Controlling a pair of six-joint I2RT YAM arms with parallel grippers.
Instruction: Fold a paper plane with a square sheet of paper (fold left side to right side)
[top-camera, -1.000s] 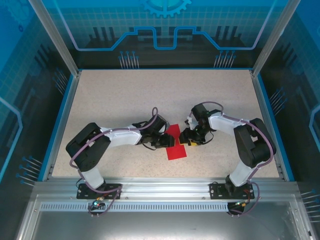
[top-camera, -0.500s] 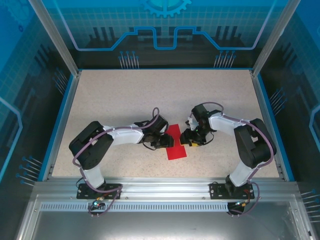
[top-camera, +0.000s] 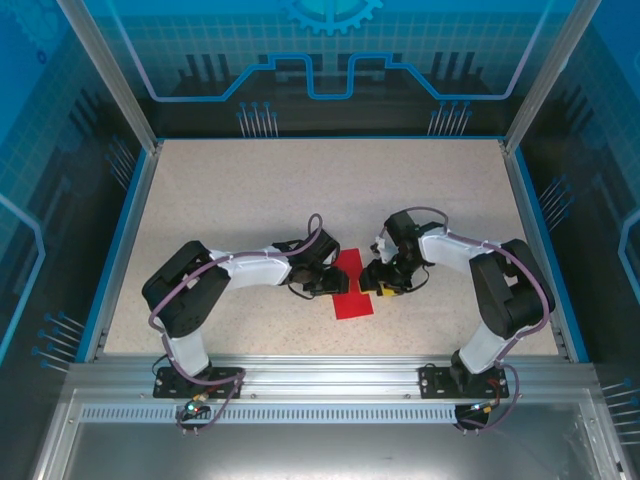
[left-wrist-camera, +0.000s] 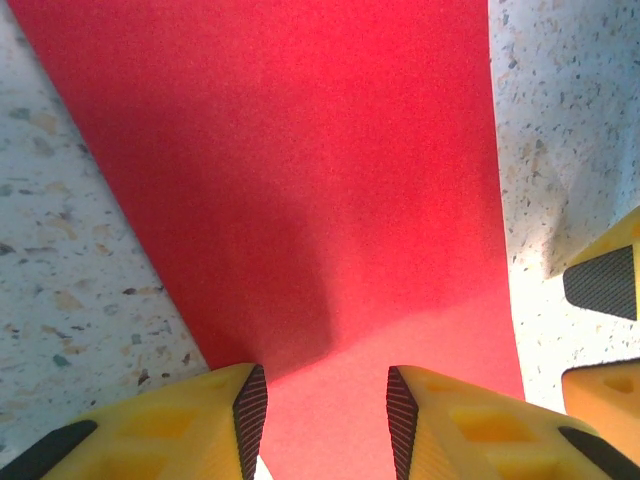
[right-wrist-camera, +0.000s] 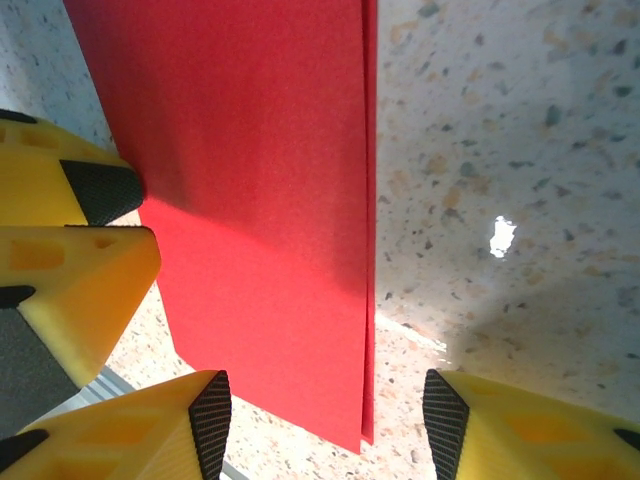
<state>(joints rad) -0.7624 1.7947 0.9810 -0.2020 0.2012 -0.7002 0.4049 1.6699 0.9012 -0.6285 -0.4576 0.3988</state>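
Observation:
The square sheet of paper lies flat on the table, folded into a narrow red rectangle. Two layers show along its right edge. My left gripper is at the sheet's left edge, low over it. It is open, and red paper spans the gap between its fingers. My right gripper is at the sheet's right edge, open, straddling that edge with its fingertips apart. In the right wrist view the gripper holds nothing. The paper plane is out of view.
The speckled tabletop stretches wide behind and beside the arms. A blue rim and glass walls bound it. The metal rail with both arm bases runs along the near edge. The two grippers are close together, only the sheet's width apart.
My left arm's elbow has swung a little to the right and the gripper has edged slightly onto the sheet. The right arm and the paper have hardly moved.

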